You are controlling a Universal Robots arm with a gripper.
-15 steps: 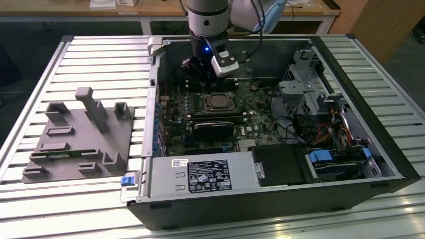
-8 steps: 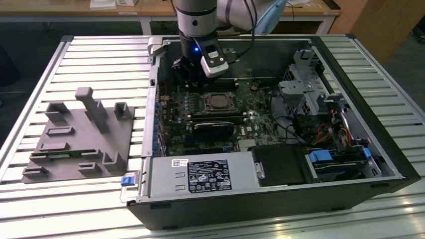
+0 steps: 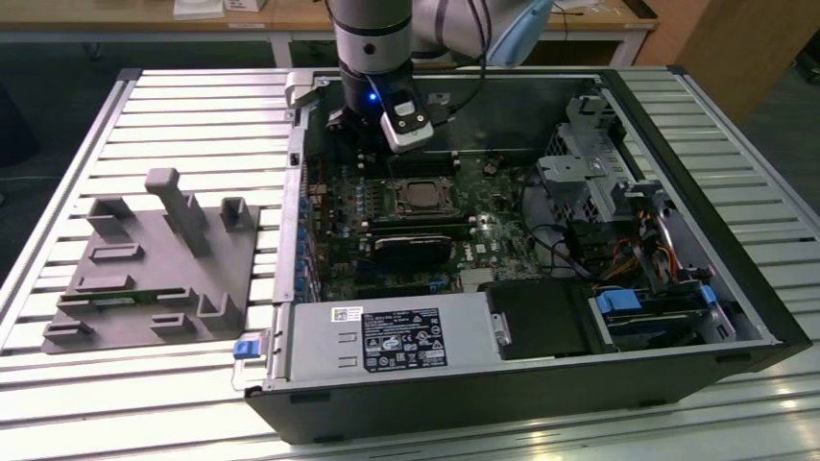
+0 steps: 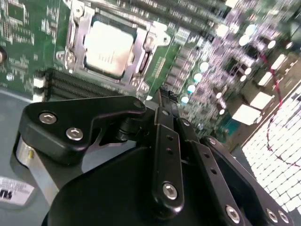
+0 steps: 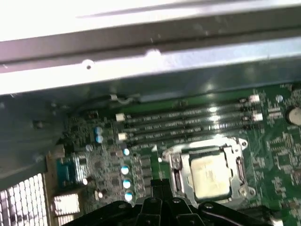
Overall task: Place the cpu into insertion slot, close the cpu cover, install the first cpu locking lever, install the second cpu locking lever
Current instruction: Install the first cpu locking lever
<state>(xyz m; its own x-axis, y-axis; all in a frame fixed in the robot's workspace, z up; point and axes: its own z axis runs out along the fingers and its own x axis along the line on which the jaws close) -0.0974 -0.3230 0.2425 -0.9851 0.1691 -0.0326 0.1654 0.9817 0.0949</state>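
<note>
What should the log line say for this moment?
cpu: seated on motherboard | cpu cover: down around cpu | gripper: shut, empty, above motherboard near cpu

clear above cpu (image 5: 210, 175), case wall (image 5: 155, 66) near

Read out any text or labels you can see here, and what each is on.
Black label on the power supply: print too small to read.
White sticker beside it: too small to read.
cpu face: markings blurred.
Nothing reads clearly.
</note>
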